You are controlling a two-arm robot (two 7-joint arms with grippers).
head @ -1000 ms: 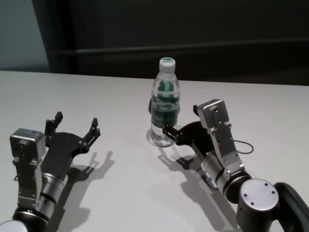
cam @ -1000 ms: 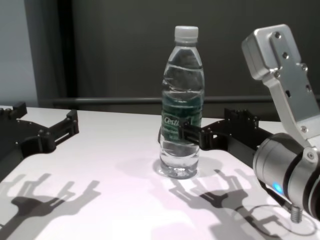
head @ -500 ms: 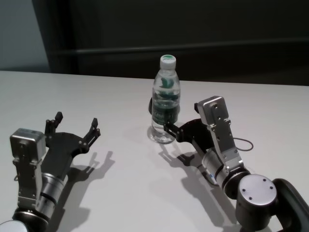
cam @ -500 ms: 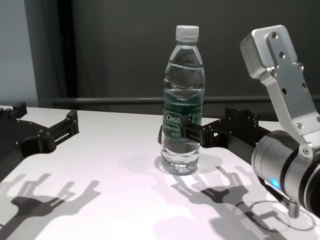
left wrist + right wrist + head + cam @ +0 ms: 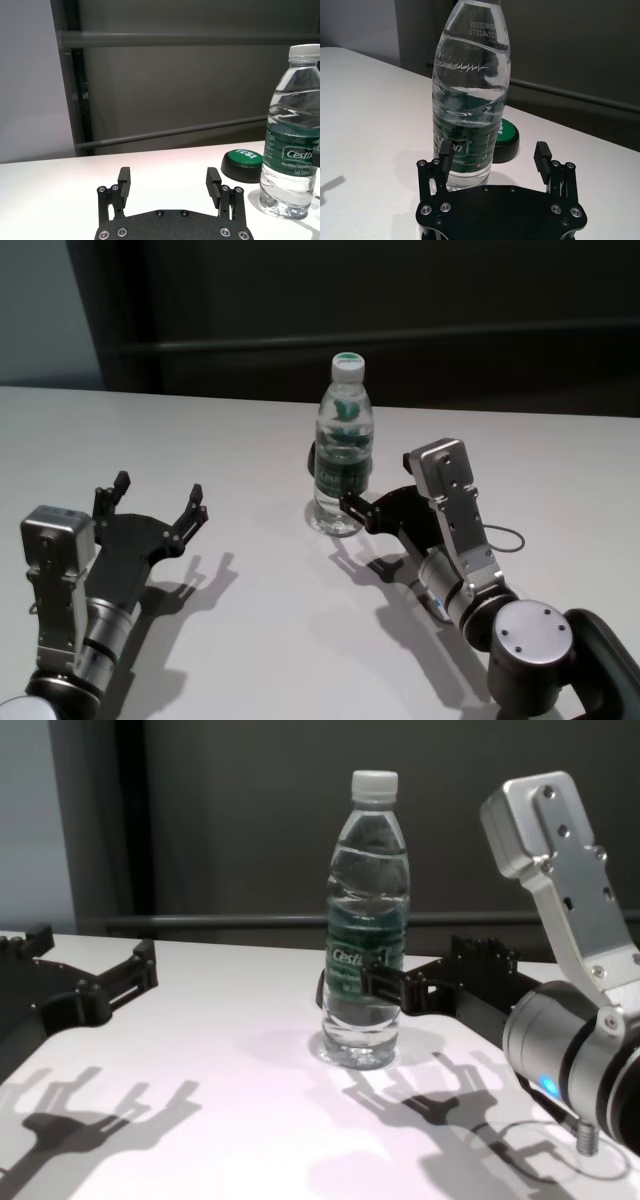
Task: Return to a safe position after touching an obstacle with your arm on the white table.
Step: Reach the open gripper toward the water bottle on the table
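The obstacle, a clear water bottle [image 5: 342, 455] with a white cap and a green label, stands upright on the white table [image 5: 250, 640]. It also shows in the chest view [image 5: 366, 920], the left wrist view [image 5: 292, 145] and the right wrist view [image 5: 470, 100]. My right gripper [image 5: 375, 485] is open, low over the table just right of the bottle [image 5: 420, 968]. One of its fingertips [image 5: 445, 148] lies against or very near the label. My left gripper [image 5: 158, 495] is open and empty at the near left [image 5: 168, 176], well clear of the bottle.
A round green button on a black base [image 5: 242, 162] sits on the table just behind the bottle and shows in the right wrist view [image 5: 507, 137]. A thin cable loop [image 5: 500, 540] lies beside my right wrist. A dark wall runs behind the table's far edge.
Between a second ago and half a second ago the bottle shifted slightly away from me and the right arm moved a little. Since then nothing has visibly moved. The left arm stayed still.
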